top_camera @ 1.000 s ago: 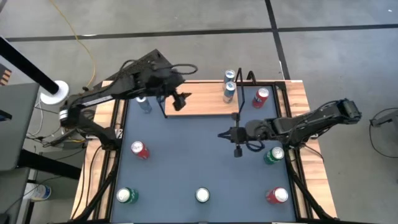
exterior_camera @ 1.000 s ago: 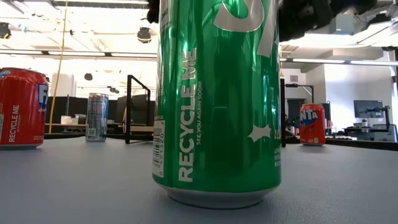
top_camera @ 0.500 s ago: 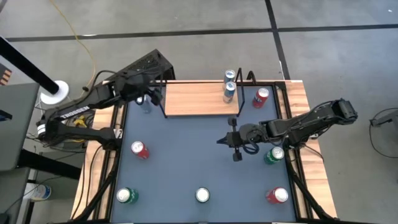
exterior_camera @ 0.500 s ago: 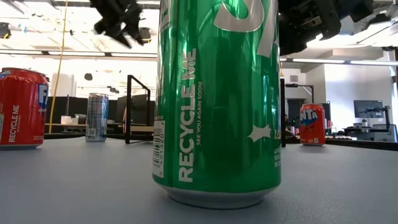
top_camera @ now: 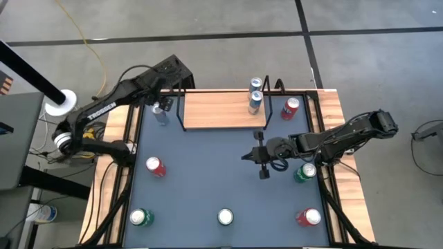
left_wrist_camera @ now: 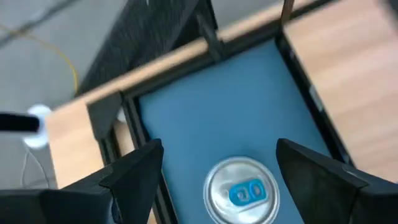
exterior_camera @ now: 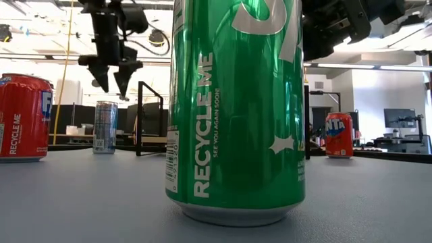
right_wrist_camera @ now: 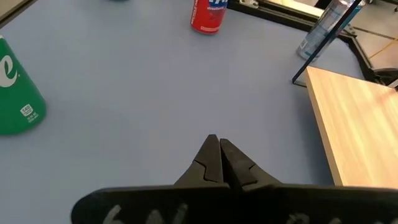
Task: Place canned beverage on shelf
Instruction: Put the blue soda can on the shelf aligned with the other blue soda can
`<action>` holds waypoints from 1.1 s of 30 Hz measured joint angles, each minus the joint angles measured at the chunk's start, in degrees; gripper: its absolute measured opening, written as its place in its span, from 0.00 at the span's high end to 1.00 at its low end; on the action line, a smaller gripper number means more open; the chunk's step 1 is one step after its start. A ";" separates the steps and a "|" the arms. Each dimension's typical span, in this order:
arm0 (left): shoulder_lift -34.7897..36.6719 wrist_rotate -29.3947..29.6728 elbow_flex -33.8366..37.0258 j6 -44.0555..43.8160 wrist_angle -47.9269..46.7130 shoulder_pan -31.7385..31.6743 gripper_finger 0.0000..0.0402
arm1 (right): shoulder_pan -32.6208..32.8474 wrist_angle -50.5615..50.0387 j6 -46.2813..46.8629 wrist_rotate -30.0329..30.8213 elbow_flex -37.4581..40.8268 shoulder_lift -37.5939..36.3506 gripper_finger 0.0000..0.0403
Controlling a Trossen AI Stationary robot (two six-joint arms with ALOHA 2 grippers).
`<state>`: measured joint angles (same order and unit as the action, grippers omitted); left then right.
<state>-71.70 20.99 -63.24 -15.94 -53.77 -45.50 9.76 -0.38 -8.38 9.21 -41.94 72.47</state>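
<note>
We saw the left gripper [exterior_camera: 113, 79] hanging above the slim silver can with the blue tab [left_wrist_camera: 242, 191], its 2 dark fingers [left_wrist_camera: 134, 174] spread wide and pointing down, with nothing between them. That can stood upright on the dark blue-grey tabletop [top_camera: 208, 180] in the far left corner, just beside the left end of the small light-wood shelf with thin black wire ends [top_camera: 221, 109] (the low view showed the fingertips clearly higher than the can's top, not touching it). In the low view the same silver can [exterior_camera: 104, 127] stood to the left of the black wire frame.

On the shelf's right end we counted 1 slim silver-blue can [top_camera: 255, 102] standing upright, and another similar can [top_camera: 256, 84] showed just behind it at the shelf's far edge. A red can [top_camera: 291, 107] stood on the tabletop just right of the shelf.

The right gripper [right_wrist_camera: 216, 157] hovered over the middle-right part of the tabletop, its fingers pressed together and holding nothing. A green can [top_camera: 304, 172] stood near its arm, by the right edge.

Elsewhere on the tabletop we saw a red can on the left side [top_camera: 155, 166], a green can at the near left corner [top_camera: 141, 217], a green can at the near middle [top_camera: 225, 217] that filled the low view, and a red can at the near right corner [top_camera: 309, 217].
</note>
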 joint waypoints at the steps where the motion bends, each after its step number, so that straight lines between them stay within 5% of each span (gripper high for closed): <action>1: -0.89 -1.52 0.00 0.02 -0.68 -0.40 0.25 | 0.01 -0.24 0.00 -0.25 0.01 0.00 1.00; 33: -7.22 -6.00 0.00 2.85 -6.17 -0.89 0.31 | 0.00 -2.32 0.46 -0.37 0.05 -0.02 1.00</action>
<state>-78.91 14.99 -63.24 -13.09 -59.94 -46.39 9.76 -2.70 -7.92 8.84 -41.89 72.44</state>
